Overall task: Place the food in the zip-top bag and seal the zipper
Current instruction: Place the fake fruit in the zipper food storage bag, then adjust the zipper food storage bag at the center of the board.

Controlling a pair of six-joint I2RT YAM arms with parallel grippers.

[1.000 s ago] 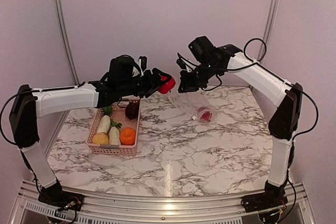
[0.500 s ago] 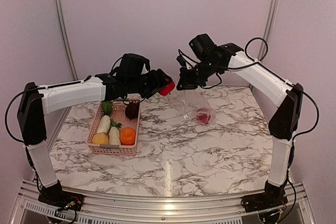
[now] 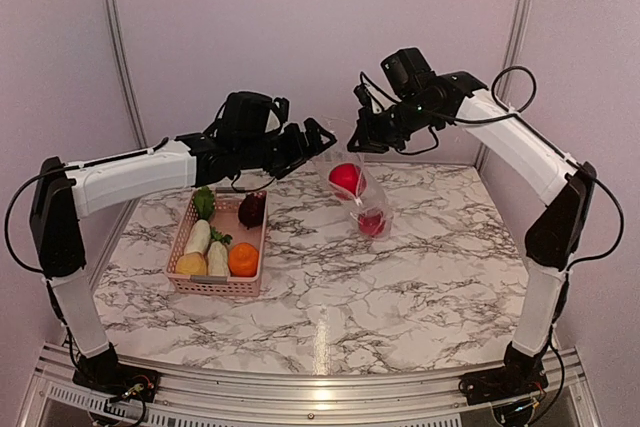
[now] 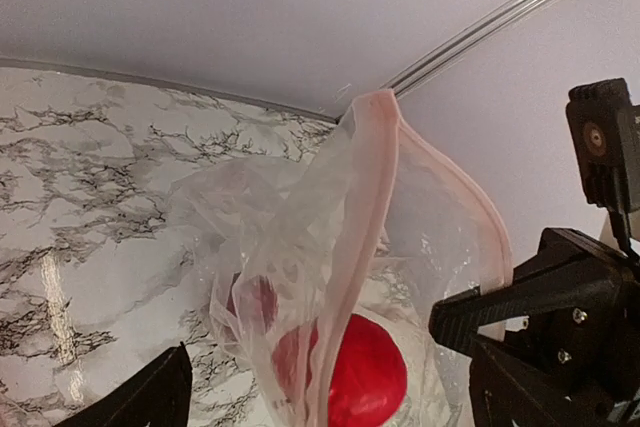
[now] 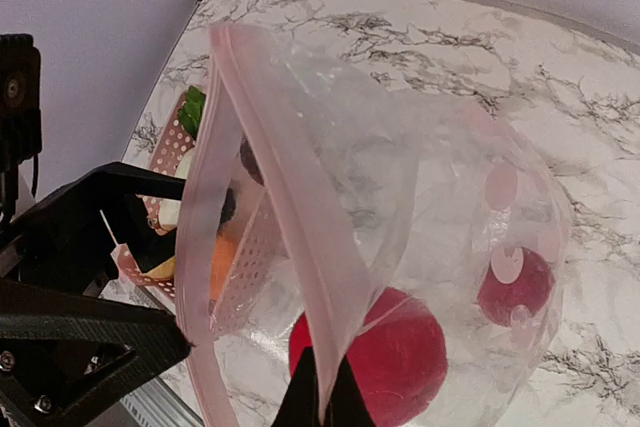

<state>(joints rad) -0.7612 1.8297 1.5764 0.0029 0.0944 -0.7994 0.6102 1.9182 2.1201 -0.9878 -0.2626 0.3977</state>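
The zip-top bag (image 3: 362, 199) hangs open from my right gripper (image 3: 363, 141), which is shut on its zipper edge (image 5: 290, 207). Inside it lie a bright red round piece (image 3: 346, 178) and a darker red piece (image 3: 371, 222). My left gripper (image 3: 318, 143) is open and empty right at the bag's mouth; in the left wrist view its fingers (image 4: 520, 297) stand on either side of the red piece (image 4: 360, 372). The pink basket (image 3: 180, 239) holds an orange (image 3: 243, 259), a yellow fruit (image 3: 191, 264), white radishes (image 3: 198, 237) and a dark brown piece (image 3: 252, 209).
The basket stands at the table's left, under my left arm. The bag's bottom reaches the marble top (image 3: 400, 277) near the back centre. A wall with metal rails (image 3: 118, 57) closes the back.
My left gripper has opened and let go of the bright red piece, which now lies in the bag. My right gripper has lifted the bag's mouth up and to the right.
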